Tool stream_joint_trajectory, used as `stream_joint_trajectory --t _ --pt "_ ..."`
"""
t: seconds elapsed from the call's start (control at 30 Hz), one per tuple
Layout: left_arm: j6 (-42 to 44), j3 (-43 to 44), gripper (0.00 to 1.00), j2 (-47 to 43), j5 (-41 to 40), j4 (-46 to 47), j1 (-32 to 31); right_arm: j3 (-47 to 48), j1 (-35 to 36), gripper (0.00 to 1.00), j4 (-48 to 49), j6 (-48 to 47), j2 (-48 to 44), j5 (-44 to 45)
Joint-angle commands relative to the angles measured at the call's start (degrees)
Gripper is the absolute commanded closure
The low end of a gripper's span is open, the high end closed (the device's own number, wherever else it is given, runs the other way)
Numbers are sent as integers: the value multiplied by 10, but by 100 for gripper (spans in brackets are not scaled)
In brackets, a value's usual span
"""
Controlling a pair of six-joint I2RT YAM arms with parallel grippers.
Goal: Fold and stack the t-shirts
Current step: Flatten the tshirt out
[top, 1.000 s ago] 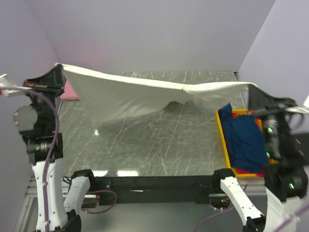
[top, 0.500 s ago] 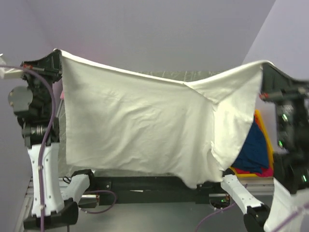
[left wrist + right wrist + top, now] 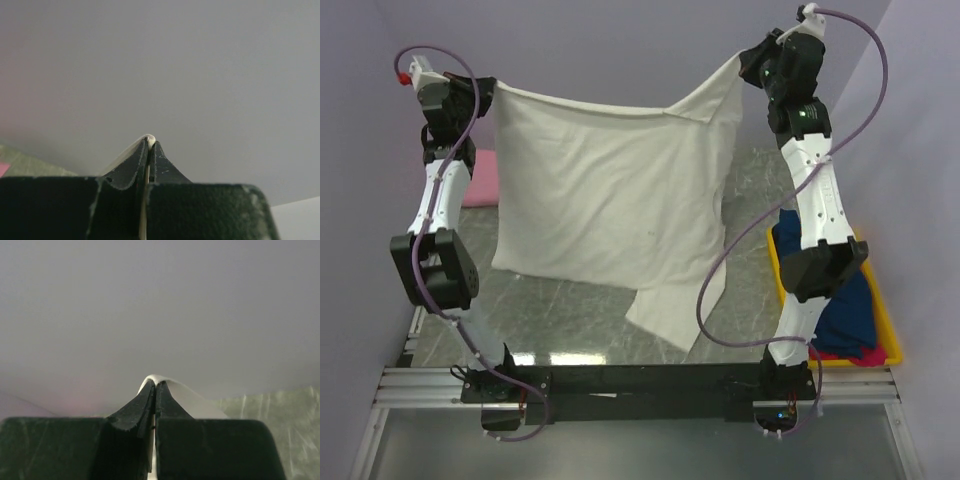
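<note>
**Both arms are holding the cream-white t-shirt (image 3: 610,200) spread in the air above the table (image 3: 570,320).**

The left gripper (image 3: 492,88), at 10 o'clock in the overhead view, is clenching one upper corner of the shirt. The right gripper (image 3: 745,62), at 1 o'clock, is clenching the other. Each wrist view is showing a sliver of pale cloth pinched between closed fingertips. The shirt is hanging as a broad sheet, one flap dipping lowest toward 6 o'clock. A pink t-shirt (image 3: 480,180) is lying at 9 o'clock, beside the left arm. A dark blue t-shirt (image 3: 845,305) and a magenta t-shirt (image 3: 860,355) are resting in the yellow bin (image 3: 890,330) at 4 o'clock.
</note>
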Motion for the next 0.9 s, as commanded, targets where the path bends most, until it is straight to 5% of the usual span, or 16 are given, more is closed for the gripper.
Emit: stream_joint_trajectory --t 0.0,0.13,0.33,0.87 --pt "4 131 99 52 42 57 3 177 -3 100 37 -17 32 11" --pt "6 243 99 107 64 54 14 180 -3 100 112 -20 24 39" --pt "-28 223 99 113 87 91 50 78 -2 100 141 -37 -52 73" --pt "-82 -324 99 -148 33 104 65 -603 -1 100 100 71 -411 45"
